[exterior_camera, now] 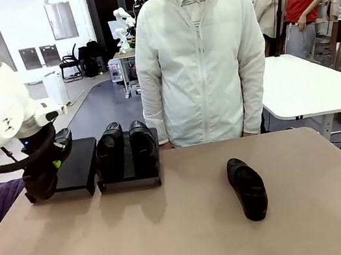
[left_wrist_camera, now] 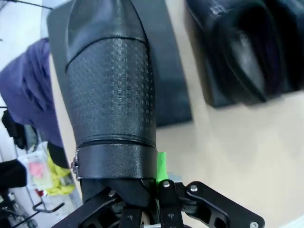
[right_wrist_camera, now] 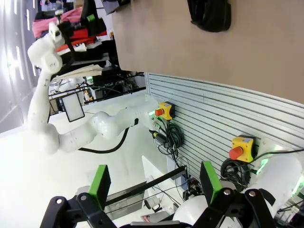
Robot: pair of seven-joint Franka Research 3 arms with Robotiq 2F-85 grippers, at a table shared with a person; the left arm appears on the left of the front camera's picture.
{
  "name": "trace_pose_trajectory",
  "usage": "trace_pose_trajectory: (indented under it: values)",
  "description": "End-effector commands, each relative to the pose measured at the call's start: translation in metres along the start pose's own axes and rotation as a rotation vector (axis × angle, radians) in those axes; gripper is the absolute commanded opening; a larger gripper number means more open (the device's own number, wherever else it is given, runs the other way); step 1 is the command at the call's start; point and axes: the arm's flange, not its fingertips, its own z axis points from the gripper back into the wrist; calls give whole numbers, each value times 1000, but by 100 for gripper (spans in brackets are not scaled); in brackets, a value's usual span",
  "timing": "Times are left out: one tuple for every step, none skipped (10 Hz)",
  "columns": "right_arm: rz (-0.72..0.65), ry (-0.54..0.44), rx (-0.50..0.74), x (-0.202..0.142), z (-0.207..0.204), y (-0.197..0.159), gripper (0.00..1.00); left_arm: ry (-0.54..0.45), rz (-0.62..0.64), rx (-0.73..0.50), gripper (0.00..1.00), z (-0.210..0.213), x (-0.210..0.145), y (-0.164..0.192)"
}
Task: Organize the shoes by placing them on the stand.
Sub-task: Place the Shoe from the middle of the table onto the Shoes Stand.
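Four black dress shoes are out, along with two sections of the stand, two grippers, and one person in a white jacket standing at the far edge of the table.

Two shoes, one and its mate, sit side by side on the right stand section, touching or nearly so. A third shoe lies alone on the tabletop, right of the middle and well apart from the stand, its length running roughly from the far side toward the near side. The fourth shoe is in the left gripper.

From the left wrist camera, that held shoe rises straight up out of the fingers and stretches away from them. Its heel collar is clamped down at the fingers, and one green pad is pressed against its side. The shoe lies lengthwise over the left stand section, which sits just beside the occupied one. I cannot tell whether its sole rests on the platform or is just above it.

The right gripper is spread wide with nothing between its green pads. It is off the near edge of the table, and the lone shoe is far beyond its fingers at the top of its view.
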Motion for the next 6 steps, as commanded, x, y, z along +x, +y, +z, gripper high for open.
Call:
trace_pose_trajectory:
  values:
    - [25,2,11,0,3,1,100,-4,85,109,0,-4,32,17]
    - [25,2,11,0,3,1,100,-3,108,130,0,-14,45,34]
    - [25,2,11,0,3,1,100,-31,128,150,0,-25,56,47]
    - [25,2,11,0,3,1,100,-43,114,119,0,-35,63,54]
    - [25,2,11,0,3,1,100,-46,91,85,0,-45,67,55]
    - [25,2,11,0,3,1,100,-41,78,88,0,-54,68,54]
